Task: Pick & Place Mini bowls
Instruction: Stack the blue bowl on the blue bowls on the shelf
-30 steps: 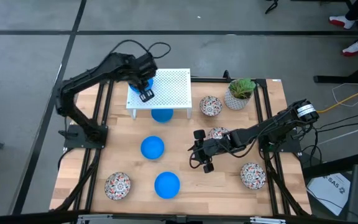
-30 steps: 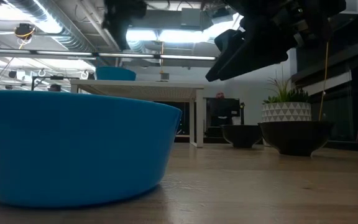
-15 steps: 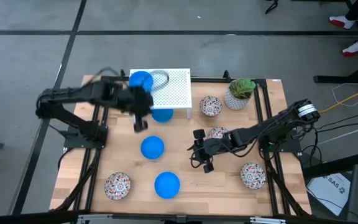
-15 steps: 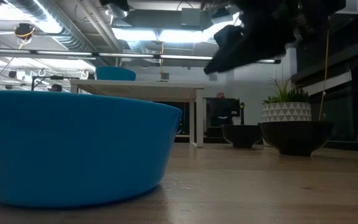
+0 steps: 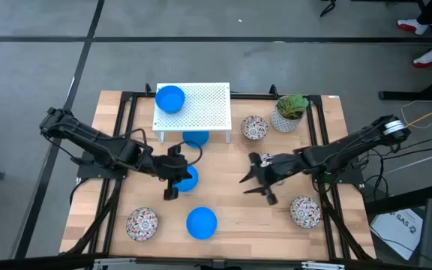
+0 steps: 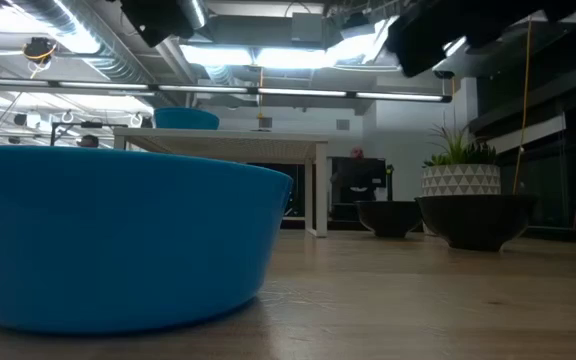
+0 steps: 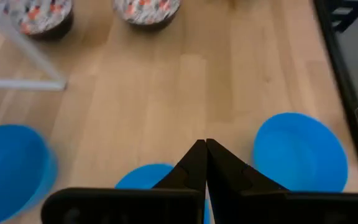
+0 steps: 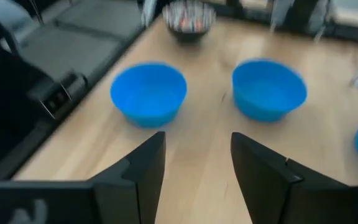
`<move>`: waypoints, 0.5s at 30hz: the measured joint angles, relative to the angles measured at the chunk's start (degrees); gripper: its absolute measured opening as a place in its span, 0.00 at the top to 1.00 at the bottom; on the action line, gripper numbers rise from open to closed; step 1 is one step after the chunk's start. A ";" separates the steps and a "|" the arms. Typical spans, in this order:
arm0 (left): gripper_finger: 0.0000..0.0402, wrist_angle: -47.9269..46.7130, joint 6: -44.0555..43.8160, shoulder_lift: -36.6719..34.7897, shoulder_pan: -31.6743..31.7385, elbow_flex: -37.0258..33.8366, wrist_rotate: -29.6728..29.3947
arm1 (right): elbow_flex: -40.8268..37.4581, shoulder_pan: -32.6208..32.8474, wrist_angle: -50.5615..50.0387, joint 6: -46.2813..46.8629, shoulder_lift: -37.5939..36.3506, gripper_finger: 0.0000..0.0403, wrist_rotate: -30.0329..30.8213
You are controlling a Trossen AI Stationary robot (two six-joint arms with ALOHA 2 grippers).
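High view shows a light wooden slatted table point(image 5: 231, 225) with a white perforated metal stand point(image 5: 201, 105) as its landmark at the far edge. Nearest the front edge, well in front of the stand, sit a floral red-and-white round mini bowl point(image 5: 142, 223) and a plain bright blue round mini bowl point(image 5: 202, 223), with a second floral mini bowl point(image 5: 304, 211) off to the stand's right. Between these and the stand, the left gripper point(image 5: 172, 180) hangs directly over another blue mini bowl point(image 5: 187, 179), its fingers pressed together and holding nothing. To the right of that, still in front of the stand, the right gripper point(image 5: 259, 185) hovers over bare wood with its fingers spread apart and nothing between them. A third blue mini bowl point(image 5: 196, 138) rests on the table under the stand's front edge. Just right of the stand lies a third floral mini bowl point(image 5: 254, 127), and beside that a white patterned pot with a green plant point(image 5: 286, 113). On top of the stand, at its far left corner, sits a fourth blue mini bowl point(image 5: 170, 99)
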 joint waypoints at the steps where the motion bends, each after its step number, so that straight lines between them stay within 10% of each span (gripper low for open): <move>1: 0.99 0.73 -0.03 0.03 -0.81 -0.26 -0.66 | -2.06 0.00 1.66 0.32 -2.47 0.55 -0.04; 15: 1.00 4.13 -4.65 0.95 -5.06 -0.27 -11.49 | -30.31 -1.73 25.79 -2.30 -30.93 0.55 4.55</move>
